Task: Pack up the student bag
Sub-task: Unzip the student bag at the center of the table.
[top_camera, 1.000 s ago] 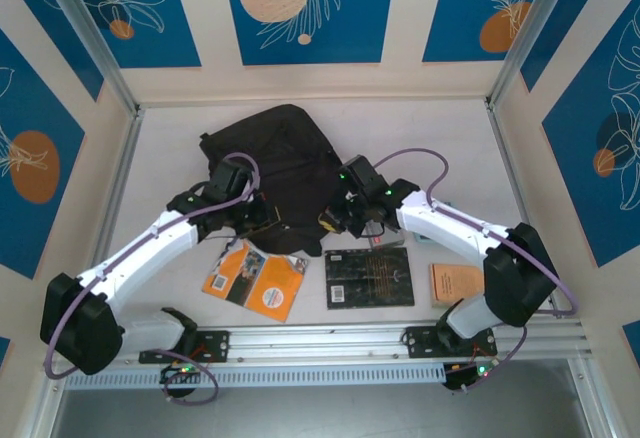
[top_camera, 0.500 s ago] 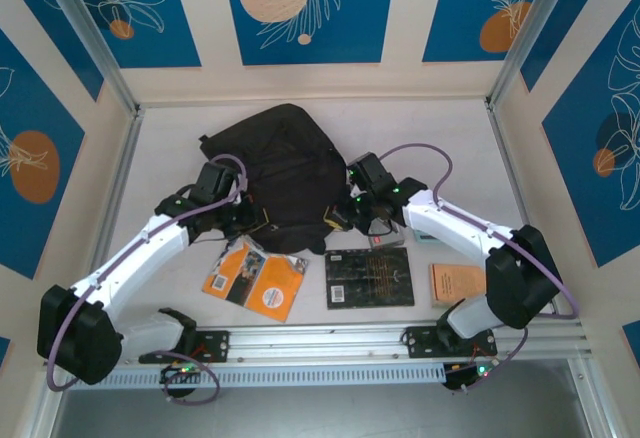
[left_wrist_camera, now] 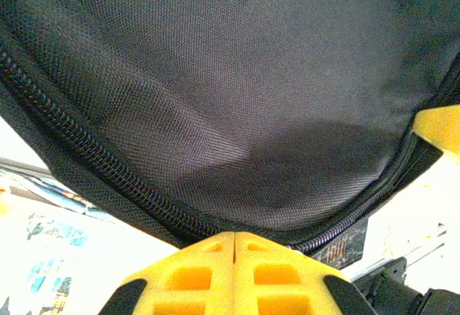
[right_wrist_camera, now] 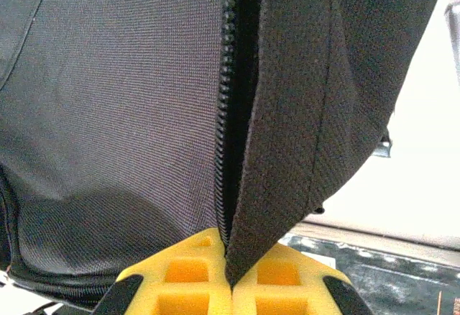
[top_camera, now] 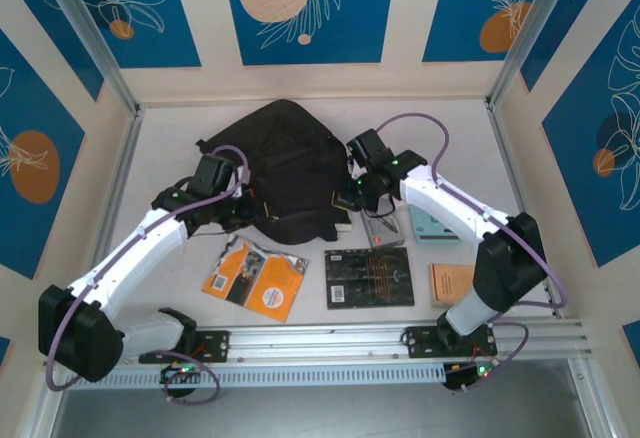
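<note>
The student bag (top_camera: 285,163), a large black fabric backpack, lies at the middle back of the table. My left gripper (top_camera: 243,213) is at its near left edge, and my right gripper (top_camera: 347,201) at its near right edge. In the left wrist view the yellow fingers (left_wrist_camera: 235,234) are shut at the zip seam of the bag (left_wrist_camera: 237,92), whose edge hangs above the table. In the right wrist view the gripper (right_wrist_camera: 231,272) is shut on a fabric flap beside the zip of the bag (right_wrist_camera: 108,113).
An orange book (top_camera: 255,276), a flat black book (top_camera: 369,277) and a small orange book (top_camera: 457,283) lie along the near side. A teal book (top_camera: 432,223) and a grey item (top_camera: 383,228) lie under the right arm. A metal rail (top_camera: 330,338) runs along the front.
The right gripper has moved slightly away from the near edge, and the bag's near edge has shifted back with it. The books have stayed put.
</note>
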Robot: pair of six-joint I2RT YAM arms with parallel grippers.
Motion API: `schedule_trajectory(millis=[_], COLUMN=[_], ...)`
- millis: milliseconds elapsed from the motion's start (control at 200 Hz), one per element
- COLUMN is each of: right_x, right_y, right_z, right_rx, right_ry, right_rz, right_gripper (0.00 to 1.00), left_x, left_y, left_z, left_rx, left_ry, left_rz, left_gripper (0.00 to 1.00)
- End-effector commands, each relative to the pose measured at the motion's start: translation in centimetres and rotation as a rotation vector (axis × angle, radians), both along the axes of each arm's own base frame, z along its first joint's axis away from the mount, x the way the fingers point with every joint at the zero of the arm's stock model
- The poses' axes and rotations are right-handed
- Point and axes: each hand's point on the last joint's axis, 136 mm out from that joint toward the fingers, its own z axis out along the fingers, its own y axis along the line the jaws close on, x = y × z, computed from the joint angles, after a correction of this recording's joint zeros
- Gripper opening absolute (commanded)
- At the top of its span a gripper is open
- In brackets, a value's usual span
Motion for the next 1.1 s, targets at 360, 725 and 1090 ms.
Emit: schedule_trajectory(millis=[360, 725, 1090], right_x=[-3.4, -6.5, -5.0], right_y=[1.9, 4.8, 4.1], right_z=[2.6, 1.6, 0.3], right_rx=[0.199, 0.272, 0.299], right_ry=[0.109, 0.238, 0.145], right_rz=[-0.239, -0.373, -0.424], right_gripper=[0.83, 0.79, 0.62], left_x=[0.9, -0.3, -2.7], left_y=[-2.8, -6.4, -8.7], left_z=[2.9, 4.9, 3.9], left_rx=[0.008, -0.050, -0.042], left_ry=[-0.018, -0.039, -0.023], left_rz=[-0.037, -0.086, -0.132], left_gripper=[0.00, 0.00, 0.00])
